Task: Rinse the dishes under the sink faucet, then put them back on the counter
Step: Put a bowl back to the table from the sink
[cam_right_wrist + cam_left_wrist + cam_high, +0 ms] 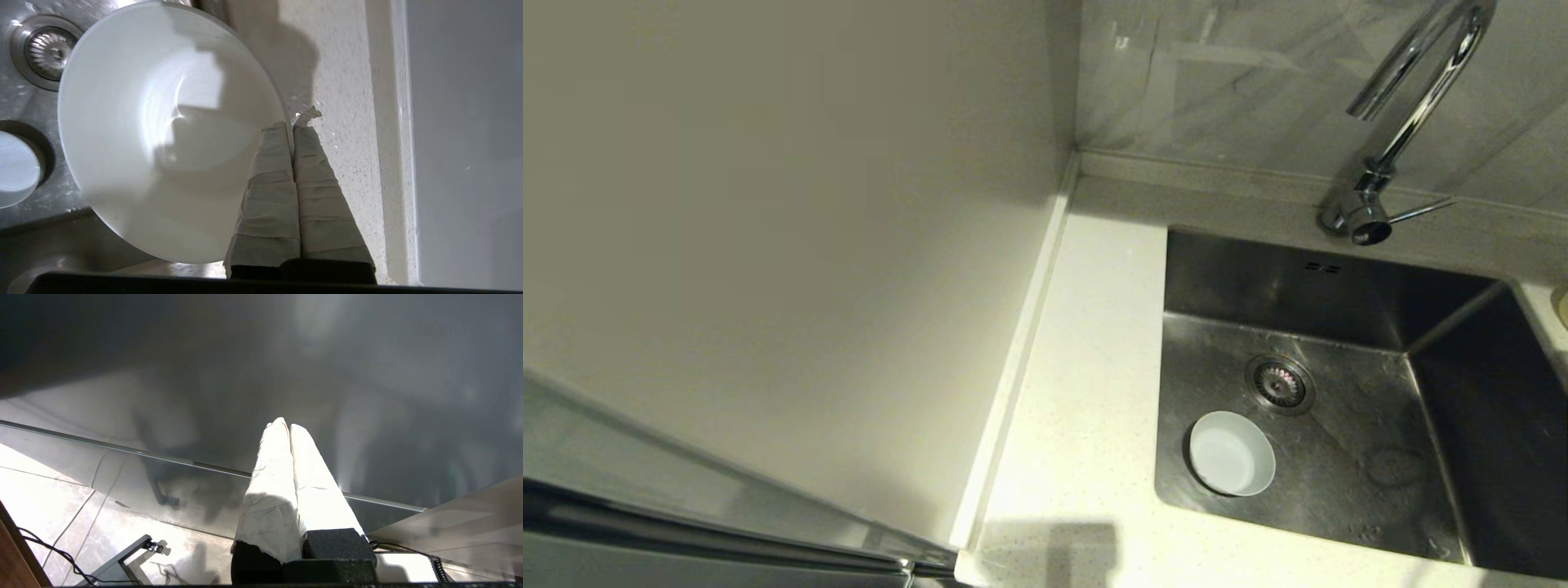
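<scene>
My right gripper [292, 127] is shut on the rim of the white bowl [163, 130], one finger inside and one outside. In the right wrist view the bowl hangs over the sink's left edge, between the basin and the counter [347, 122]. The pale blue-grey bowl [1232, 453] stands upright on the sink [1339, 482] floor, near the drain strainer [1280, 383]. The faucet [1413, 106] rises behind the sink, its lever [1421, 211] pointing right. No water runs. Neither gripper shows in the head view. My left gripper [289, 425] is shut and empty, parked facing a dark glossy panel.
The speckled counter [1086, 367] runs left of the sink, bounded by a raised edge strip [1021, 351] and the cream wall panel [768, 245]. A pale yellow sliver [1561, 306] shows at the right edge, beyond the sink.
</scene>
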`<state>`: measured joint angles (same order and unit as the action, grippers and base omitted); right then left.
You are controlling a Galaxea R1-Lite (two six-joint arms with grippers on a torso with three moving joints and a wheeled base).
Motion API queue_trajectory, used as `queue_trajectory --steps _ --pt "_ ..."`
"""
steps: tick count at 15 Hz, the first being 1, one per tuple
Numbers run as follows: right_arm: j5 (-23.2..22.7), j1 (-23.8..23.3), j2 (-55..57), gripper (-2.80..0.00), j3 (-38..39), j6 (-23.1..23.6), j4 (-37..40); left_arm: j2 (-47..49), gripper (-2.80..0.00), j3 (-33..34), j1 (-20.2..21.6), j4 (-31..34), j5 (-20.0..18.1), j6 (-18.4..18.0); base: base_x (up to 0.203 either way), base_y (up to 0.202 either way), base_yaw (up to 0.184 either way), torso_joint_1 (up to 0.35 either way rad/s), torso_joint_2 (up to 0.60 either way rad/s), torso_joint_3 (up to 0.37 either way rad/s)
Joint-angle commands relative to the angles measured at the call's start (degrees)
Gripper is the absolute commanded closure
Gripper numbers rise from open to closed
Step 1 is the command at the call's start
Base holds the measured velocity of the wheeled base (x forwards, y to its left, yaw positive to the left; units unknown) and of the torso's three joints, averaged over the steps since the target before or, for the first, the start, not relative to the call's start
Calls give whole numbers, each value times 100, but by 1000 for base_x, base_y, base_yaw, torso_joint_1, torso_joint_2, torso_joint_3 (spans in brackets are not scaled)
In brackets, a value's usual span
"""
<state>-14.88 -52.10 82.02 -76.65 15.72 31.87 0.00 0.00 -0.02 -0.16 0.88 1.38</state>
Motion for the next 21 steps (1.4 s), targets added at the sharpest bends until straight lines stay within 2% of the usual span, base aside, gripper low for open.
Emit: queue_trajectory --steps 1,6,12,19,20,21 --pt "-90 -344 617 0 -85 164 44 -18 0 0 2 -2 0 3 0 0 0 0 0 0" --pt "-63 -441 1562 0 -694 300 -159 -18 0 0 2 -2 0 3 0 0 0 0 0 0" --pt "177 -556 2156 0 -673 324 -927 -26 0 0 1 -2 4 3 0 0 0 0 0 0" --pt "169 -477 2515 0 -889 326 -990 -18 0 0 2 -2 0 3 0 0 0 0 0 0" --pt "169 -477 2546 -280 -922 326 -997 -18 0 0 2 -2 0 3 0 0 0 0 0 0" --pt "169 -477 2570 -280 -953 331 -998 -18 0 0 2 -2 0 3 0 0 0 0 0 0"
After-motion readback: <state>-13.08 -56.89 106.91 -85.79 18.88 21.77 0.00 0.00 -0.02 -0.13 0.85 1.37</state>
